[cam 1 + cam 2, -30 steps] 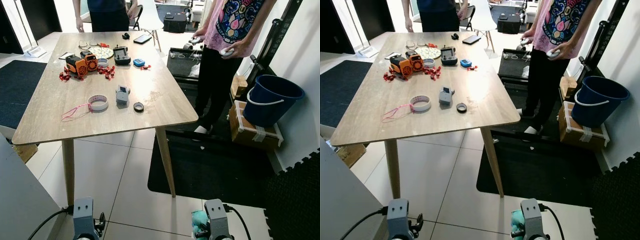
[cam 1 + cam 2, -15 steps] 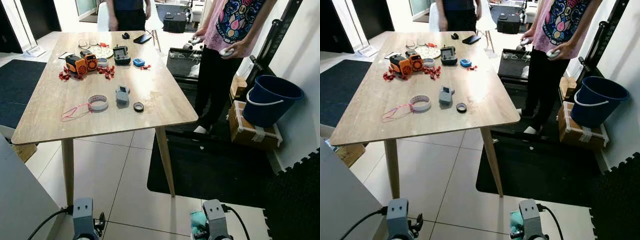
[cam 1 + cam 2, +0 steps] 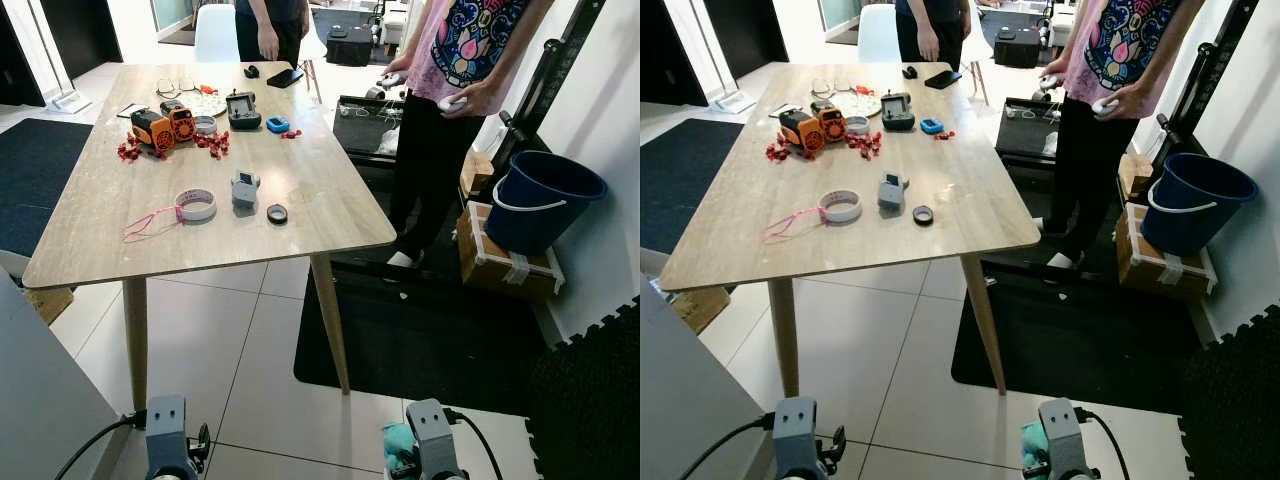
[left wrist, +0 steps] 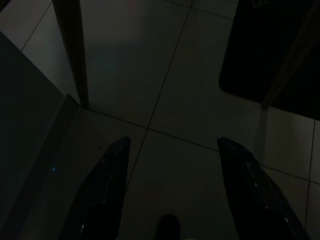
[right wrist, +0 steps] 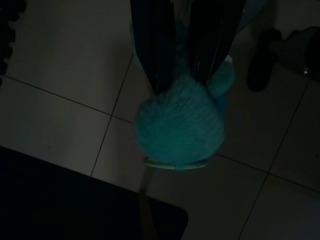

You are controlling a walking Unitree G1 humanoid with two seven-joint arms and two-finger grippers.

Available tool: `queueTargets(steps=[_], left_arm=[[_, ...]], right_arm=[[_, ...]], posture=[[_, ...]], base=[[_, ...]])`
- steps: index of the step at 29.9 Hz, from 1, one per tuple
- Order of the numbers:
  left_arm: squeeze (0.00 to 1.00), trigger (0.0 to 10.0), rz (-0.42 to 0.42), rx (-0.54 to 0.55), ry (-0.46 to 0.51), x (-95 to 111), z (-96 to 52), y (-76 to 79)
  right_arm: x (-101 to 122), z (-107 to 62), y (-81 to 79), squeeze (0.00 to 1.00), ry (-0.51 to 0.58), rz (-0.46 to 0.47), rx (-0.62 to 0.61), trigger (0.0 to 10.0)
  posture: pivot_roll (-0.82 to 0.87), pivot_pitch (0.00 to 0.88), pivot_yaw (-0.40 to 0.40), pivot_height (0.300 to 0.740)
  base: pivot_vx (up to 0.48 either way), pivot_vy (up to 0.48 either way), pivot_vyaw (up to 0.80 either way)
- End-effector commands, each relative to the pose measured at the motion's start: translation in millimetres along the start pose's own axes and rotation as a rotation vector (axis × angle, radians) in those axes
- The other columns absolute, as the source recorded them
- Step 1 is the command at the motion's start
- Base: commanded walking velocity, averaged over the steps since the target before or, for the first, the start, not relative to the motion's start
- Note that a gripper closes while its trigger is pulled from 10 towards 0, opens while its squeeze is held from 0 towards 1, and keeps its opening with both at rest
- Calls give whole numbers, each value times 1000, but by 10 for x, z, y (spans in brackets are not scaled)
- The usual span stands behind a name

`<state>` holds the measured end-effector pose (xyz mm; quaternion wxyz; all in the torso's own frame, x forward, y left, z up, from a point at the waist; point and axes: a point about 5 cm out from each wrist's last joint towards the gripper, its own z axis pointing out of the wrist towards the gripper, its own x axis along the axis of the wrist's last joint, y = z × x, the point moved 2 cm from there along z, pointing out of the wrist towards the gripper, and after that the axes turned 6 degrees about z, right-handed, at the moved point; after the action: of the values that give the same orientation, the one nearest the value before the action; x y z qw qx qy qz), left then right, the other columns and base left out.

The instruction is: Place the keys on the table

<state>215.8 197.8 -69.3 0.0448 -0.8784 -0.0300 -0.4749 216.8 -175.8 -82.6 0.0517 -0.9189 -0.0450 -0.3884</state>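
Teal fluffy keychain w/ keys [image 5: 179, 125] is pinched between the right gripper [image 5: 184, 75] fingers, hanging low over the tiled floor [image 3: 250, 350], near the black mat [image 3: 420, 330]. Left gripper [image 4: 172, 150] hangs idle, fingers spread apart, nothing in them. Wooden table [image 3: 320, 210] stands ahead w/ tape roll [image 3: 196, 205], orange gadget [image 3: 164, 126], small grey device [image 3: 244, 187]. Person w/ controllers [image 3: 455, 60] stands beside the table, blue bucket [image 3: 540, 200] nearby.

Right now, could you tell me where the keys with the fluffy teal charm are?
The right gripper holds the keys low at the robot's right side, above the tiled floor, short of the table.
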Motion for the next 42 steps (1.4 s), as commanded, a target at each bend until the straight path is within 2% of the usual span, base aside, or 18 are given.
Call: queueTargets(steps=[1,42], left_arm=[[0,10000,-14,-7,-20,-61,-20,58],[0,10000,-20,9,-5,-36,-13,65]], right_arm=[[-35,-14,25,0,-10,11,-9,10000],[-10,1,-26,0,-15,-61,31,10000]], posture=[[41,41,-46,740],[46,51,-61,740]], base=[[0,0,0],[0,0,0]])
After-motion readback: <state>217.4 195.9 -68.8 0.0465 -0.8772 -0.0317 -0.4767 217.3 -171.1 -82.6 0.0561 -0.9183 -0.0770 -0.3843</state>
